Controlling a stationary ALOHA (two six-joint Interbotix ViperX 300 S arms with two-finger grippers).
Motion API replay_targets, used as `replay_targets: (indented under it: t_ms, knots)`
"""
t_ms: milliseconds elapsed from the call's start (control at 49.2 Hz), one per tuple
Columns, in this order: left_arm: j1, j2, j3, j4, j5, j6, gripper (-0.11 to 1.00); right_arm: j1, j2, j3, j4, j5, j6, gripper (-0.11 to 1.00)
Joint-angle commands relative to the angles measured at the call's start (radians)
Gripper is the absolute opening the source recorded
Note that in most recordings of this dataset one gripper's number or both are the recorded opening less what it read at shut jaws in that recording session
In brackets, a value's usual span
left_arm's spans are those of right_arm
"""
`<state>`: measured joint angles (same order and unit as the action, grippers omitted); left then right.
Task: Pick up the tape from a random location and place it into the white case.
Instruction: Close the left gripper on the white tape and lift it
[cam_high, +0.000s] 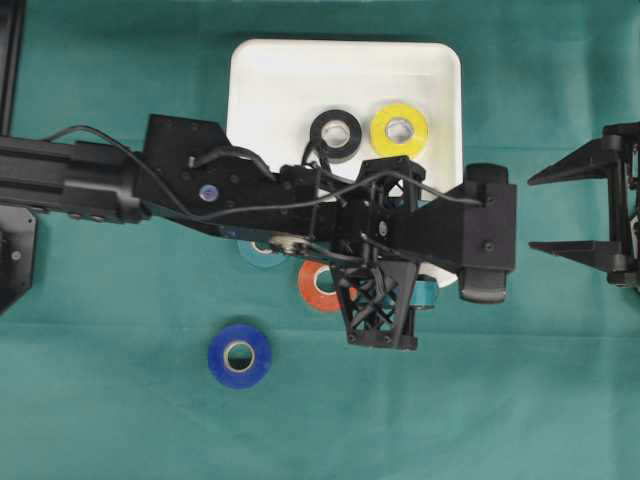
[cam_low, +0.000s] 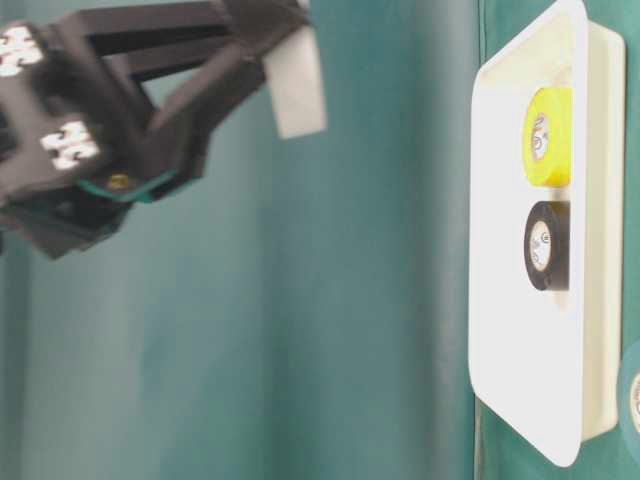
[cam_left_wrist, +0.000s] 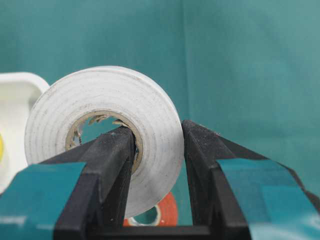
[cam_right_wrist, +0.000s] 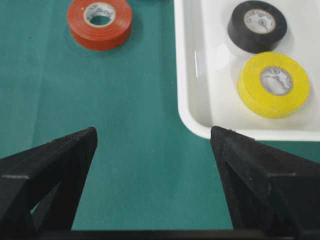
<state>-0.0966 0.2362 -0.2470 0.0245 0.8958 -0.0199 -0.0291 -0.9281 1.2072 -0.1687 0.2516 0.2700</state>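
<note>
The left claw (cam_left_wrist: 157, 150) is clamped on a white tape (cam_left_wrist: 105, 135), one finger through its core and the other against its outer face, so the roll stands on edge between them; an orange roll (cam_left_wrist: 167, 210) lies on the cloth below. From overhead, the left arm stretches across the middle, its wrist hanging over the case's (cam_high: 260, 80) lower right corner; black (cam_high: 336, 135) and yellow (cam_high: 399, 128) rolls already lie inside, while orange (cam_high: 318, 285) and blue (cam_high: 240, 355) rolls stay on the cloth. The right claw (cam_high: 575, 210) waits at the right edge, spread wide and empty. At table level the white roll (cam_low: 296, 80) is aloft. I'd call this the carry; next, centre over the case, lower, release.
</note>
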Motion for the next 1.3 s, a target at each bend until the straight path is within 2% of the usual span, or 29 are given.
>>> replay_targets:
  t_ms: [0, 915, 1119, 1282]
  knots:
    - [-0.003, -0.054, -0.028, 0.003, -0.003, 0.002, 0.25, 0.002, 0.009, -0.009, -0.002, -0.008, 0.0, 0.87]
    - [-0.005, -0.067, 0.0, 0.005, -0.009, 0.002, 0.25, 0.002, 0.009, -0.009, -0.002, -0.008, 0.0, 0.86]
    - [-0.003, -0.107, 0.054, 0.003, -0.014, 0.0, 0.25, 0.002, 0.009, -0.009, -0.002, -0.005, 0.0, 0.86]
    - [-0.006, -0.179, 0.152, 0.0, -0.043, -0.005, 0.25, 0.002, 0.009, -0.009, -0.002, -0.005, 0.0, 0.86]
